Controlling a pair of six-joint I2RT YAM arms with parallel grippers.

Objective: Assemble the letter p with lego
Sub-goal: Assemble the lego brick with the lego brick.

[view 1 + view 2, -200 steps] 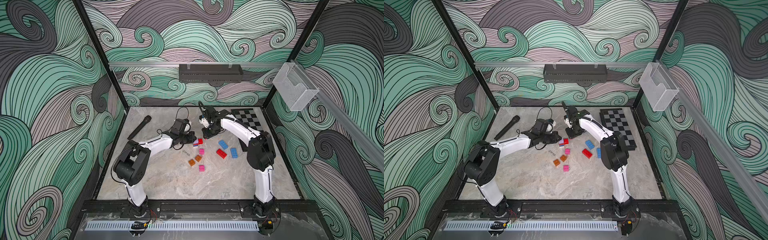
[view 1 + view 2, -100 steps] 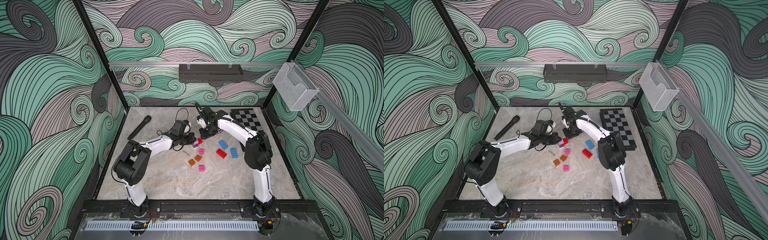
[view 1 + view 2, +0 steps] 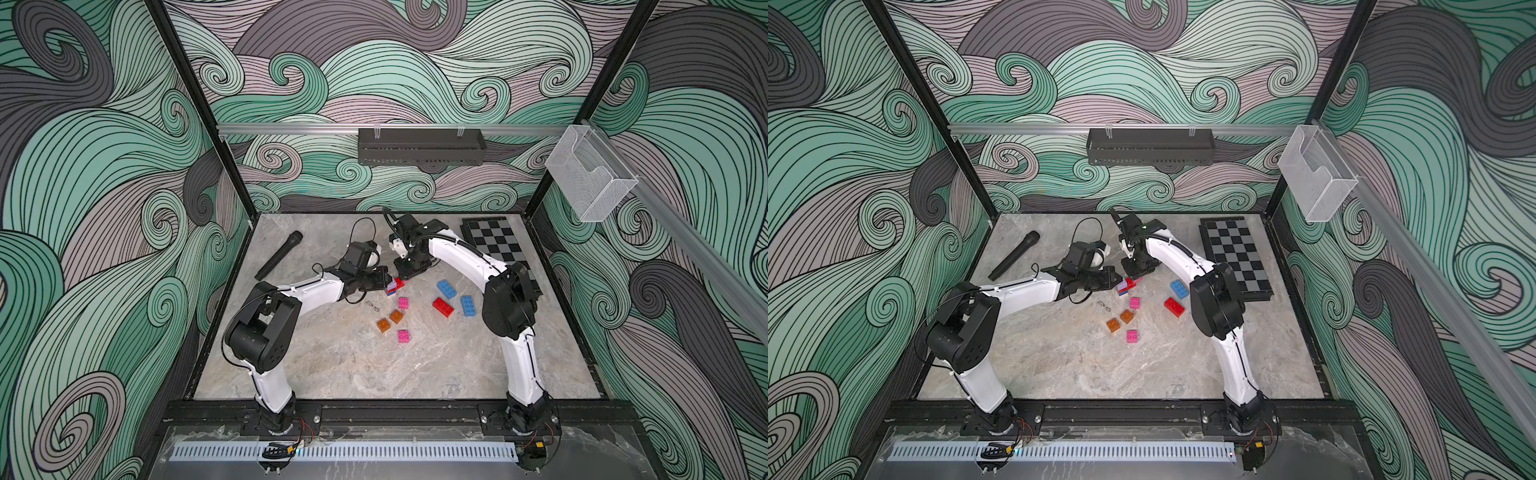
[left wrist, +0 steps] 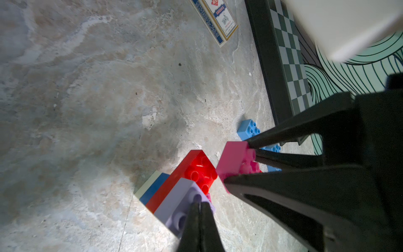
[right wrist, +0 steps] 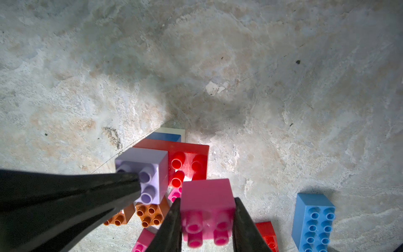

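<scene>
A small stack of lego (image 3: 392, 286) stands mid-table: white, blue and red (image 5: 192, 152) layers with a lilac brick (image 4: 174, 203) on top at one end. My left gripper (image 4: 199, 204) is shut, its closed tips resting on the lilac brick's studs (image 5: 150, 174). My right gripper (image 5: 207, 218) is shut on a pink square brick (image 5: 207, 194), held just above the red layer's bare studs, beside the lilac brick. In both top views the two grippers (image 3: 384, 280) (image 3: 1133, 270) meet over the stack (image 3: 1125, 286).
Loose bricks lie just in front of the stack and to its right: pink (image 3: 403, 302), orange (image 3: 396, 316), red (image 3: 443, 306), blue (image 3: 467, 305). A microphone (image 3: 278, 255) lies back left, a chessboard (image 3: 494, 245) back right, a card deck box (image 4: 216, 19) near it.
My right gripper has carried the pink brick a little leftward, closer to the stack. The left gripper stays on the lilac brick.
</scene>
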